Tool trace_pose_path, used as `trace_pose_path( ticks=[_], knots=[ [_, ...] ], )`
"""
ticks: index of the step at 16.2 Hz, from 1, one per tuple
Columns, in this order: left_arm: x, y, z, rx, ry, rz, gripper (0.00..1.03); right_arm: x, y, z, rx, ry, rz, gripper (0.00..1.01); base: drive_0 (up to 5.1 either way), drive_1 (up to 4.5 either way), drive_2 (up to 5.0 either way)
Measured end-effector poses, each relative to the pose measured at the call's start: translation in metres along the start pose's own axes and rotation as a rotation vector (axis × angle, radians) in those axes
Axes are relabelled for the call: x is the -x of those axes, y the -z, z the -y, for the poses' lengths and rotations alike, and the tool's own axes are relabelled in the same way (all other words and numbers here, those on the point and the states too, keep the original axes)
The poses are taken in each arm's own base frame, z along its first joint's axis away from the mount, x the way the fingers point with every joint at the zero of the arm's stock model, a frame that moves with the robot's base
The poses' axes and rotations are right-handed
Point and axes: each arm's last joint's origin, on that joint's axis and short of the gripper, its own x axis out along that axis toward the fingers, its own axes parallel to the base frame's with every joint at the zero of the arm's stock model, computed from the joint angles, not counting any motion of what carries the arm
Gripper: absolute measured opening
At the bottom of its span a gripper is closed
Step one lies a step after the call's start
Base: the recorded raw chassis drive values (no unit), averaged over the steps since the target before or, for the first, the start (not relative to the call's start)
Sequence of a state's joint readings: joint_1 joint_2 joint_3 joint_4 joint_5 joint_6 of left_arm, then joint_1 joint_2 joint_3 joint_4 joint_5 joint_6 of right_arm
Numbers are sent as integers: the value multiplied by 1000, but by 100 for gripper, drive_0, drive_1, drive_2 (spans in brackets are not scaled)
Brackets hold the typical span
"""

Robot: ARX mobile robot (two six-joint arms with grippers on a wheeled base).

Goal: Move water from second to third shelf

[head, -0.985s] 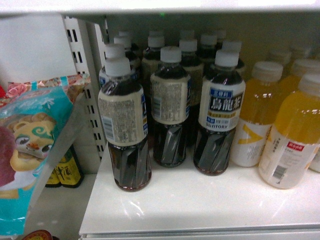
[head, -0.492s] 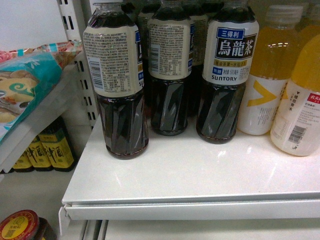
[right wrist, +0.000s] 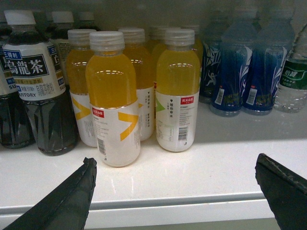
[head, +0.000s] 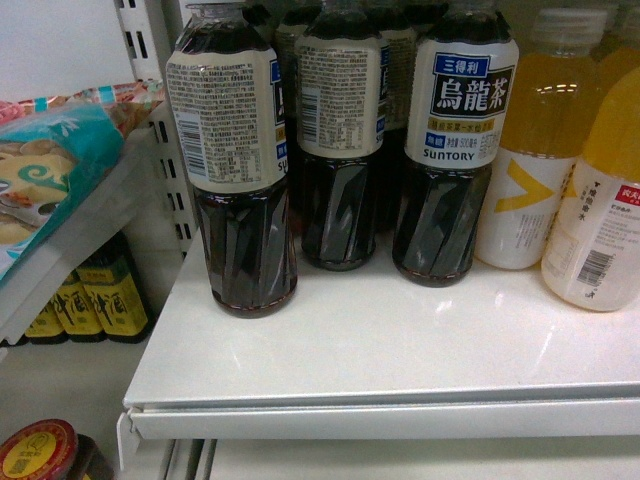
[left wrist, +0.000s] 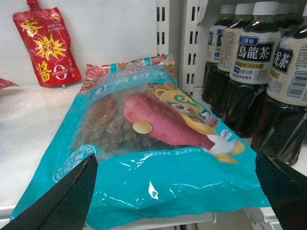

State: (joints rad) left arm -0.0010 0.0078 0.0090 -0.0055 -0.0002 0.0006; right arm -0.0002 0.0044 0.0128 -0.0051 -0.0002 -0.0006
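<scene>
The water, a clear ribbed bottle with a dark green label, stands at the far right edge of the right wrist view, partly cut off, just right of the blue bottles. My right gripper is open in front of the white shelf, facing the yellow drink bottles, well left of the water. Over a teal snack bag on the neighbouring shelf, my left gripper is open and holds nothing. Neither gripper nor the water shows in the head view.
Dark tea bottles stand in rows on the shelf, with yellow drinks to their right. A red pouch leans on the back wall. Slotted uprights separate the two shelves. Small yellow-labelled bottles sit lower left.
The head view has dropped and closed in since a second ago: bottle caps left the top and the shelf's front edge came in. Almost nothing moved in the last half second.
</scene>
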Motion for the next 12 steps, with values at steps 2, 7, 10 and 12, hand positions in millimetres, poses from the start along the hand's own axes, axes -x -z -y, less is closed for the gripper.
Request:
trace_pose_path(
  ticks=[2,7,10,12],
  knots=[
    [0,0,0,0,0,0,98,0,0,0,0,0,0,98,0,0,0],
    [0,0,0,0,0,0,98,0,0,0,0,0,0,98,0,0,0],
    [0,0,0,0,0,0,98,0,0,0,0,0,0,98,0,0,0],
    [0,0,0,0,0,0,98,0,0,0,0,0,0,98,0,0,0]
  ],
)
